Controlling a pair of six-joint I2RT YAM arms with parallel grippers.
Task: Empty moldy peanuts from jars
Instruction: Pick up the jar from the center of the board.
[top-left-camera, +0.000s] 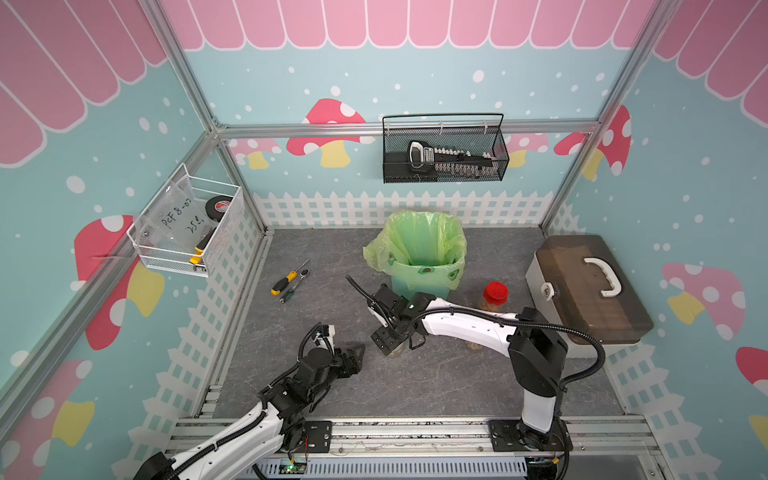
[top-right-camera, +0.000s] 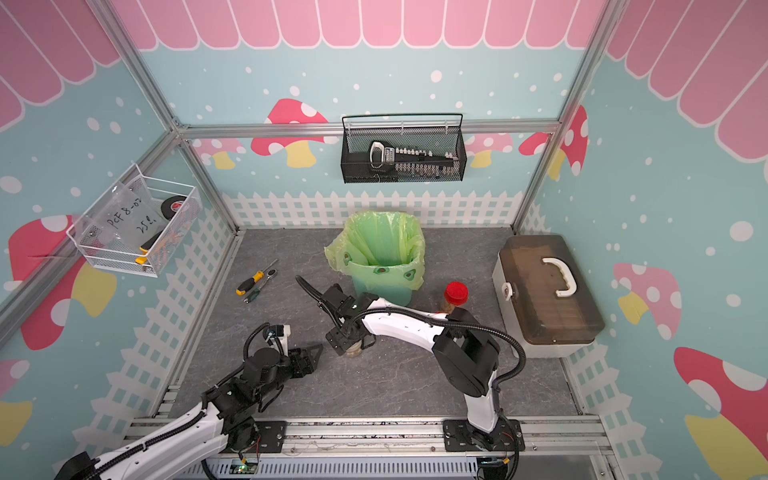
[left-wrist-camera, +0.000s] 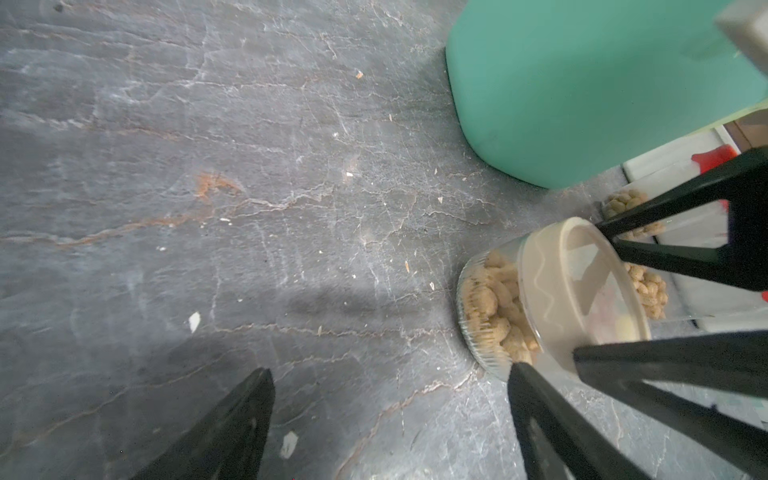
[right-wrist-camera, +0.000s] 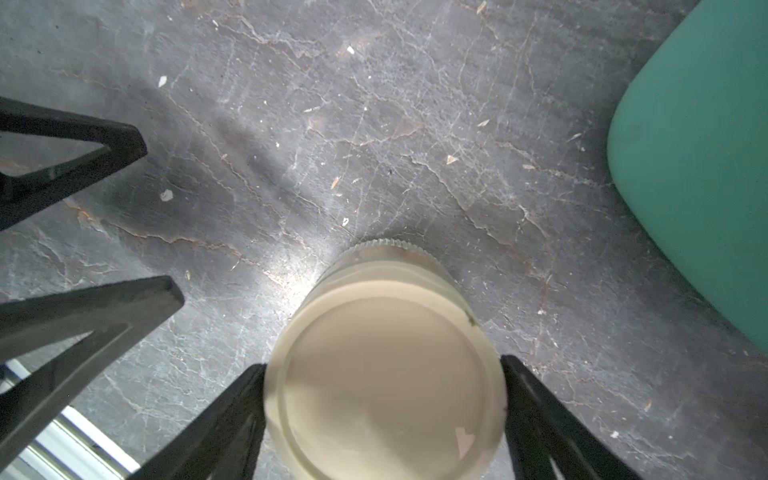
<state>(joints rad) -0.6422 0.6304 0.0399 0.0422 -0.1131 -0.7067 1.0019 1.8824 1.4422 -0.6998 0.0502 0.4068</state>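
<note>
None of the three jars looks emptied yet, so the job reads as barely begun. Nearest the front rail, the left gripper (left-wrist-camera: 390, 370) hangs with its jaws apart over the grey slate-patterned tabletop (left-wrist-camera: 208, 208), holding nothing. Just beyond it, the right gripper (right-wrist-camera: 382, 361) has its jaws pressed against both sides of the round beige screw lid (right-wrist-camera: 386, 386) of a small clear cylindrical jar (left-wrist-camera: 490, 332). That jar stands upright on the table, lid on, with tan-beige moldy peanuts (left-wrist-camera: 494, 303) packed inside. Past it, the left wrist view catches peanuts in two more clear jars. One of these, the red-lidded clear jar (top-left-camera: 495, 293), stands closed near the teal plastic bin lined with a green bag (top-left-camera: 411, 287). Nothing tan shows in the bag from above. Left to do, by my reading — unscrew, tip into the bin, three times over
</note>
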